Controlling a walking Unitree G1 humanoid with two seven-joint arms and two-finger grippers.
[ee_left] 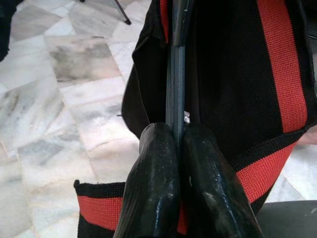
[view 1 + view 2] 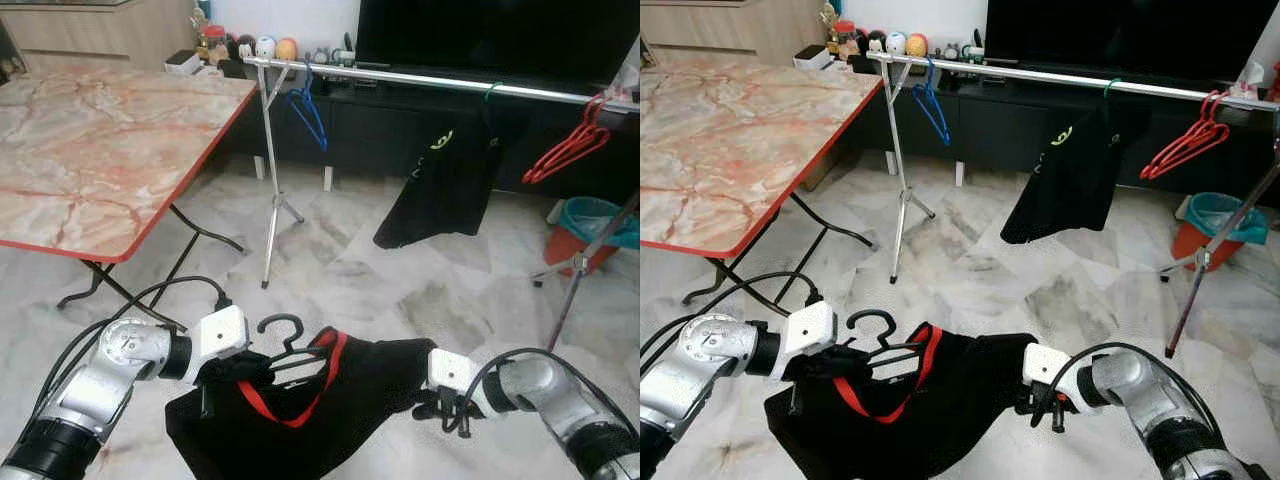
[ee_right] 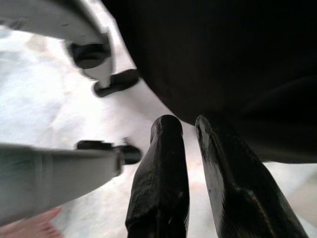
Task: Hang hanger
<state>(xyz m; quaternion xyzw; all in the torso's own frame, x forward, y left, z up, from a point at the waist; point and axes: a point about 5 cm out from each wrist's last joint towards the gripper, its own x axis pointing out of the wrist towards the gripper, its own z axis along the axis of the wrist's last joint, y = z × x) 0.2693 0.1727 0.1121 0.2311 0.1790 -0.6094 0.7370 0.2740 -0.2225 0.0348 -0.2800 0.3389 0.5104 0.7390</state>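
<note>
**Low before the rail, a hanger and garment held by the left gripper**

At about table-top height, the left gripper (image 1: 179, 136) has its two black fingers pressed together on the dark bar of a black hanger (image 2: 285, 345); the left wrist view shows the bar pinched tight between the fingertips. The hanger's hook (image 2: 280, 325) rises just beside that gripper. A black garment with red trim (image 2: 330, 400) is draped on the hanger and sags between the two arms.

The right gripper (image 3: 190, 129) sits at the garment's opposite edge. Its fingers stand a narrow gap apart with dark cloth just past the tips; they do not pinch the fabric.

Farther off, a silver clothes rail (image 2: 430, 80) runs across the room on a tripod stand (image 2: 272, 190). On it hang a blue hanger (image 2: 308, 105), a black shirt (image 2: 445, 180) on a green hook, and red hangers (image 2: 570, 145). A marble-top folding table (image 2: 90, 160) with a red edge stands to the robot's left, and a teal-lined orange bucket (image 2: 590, 230) rests near the rail's right end.
</note>
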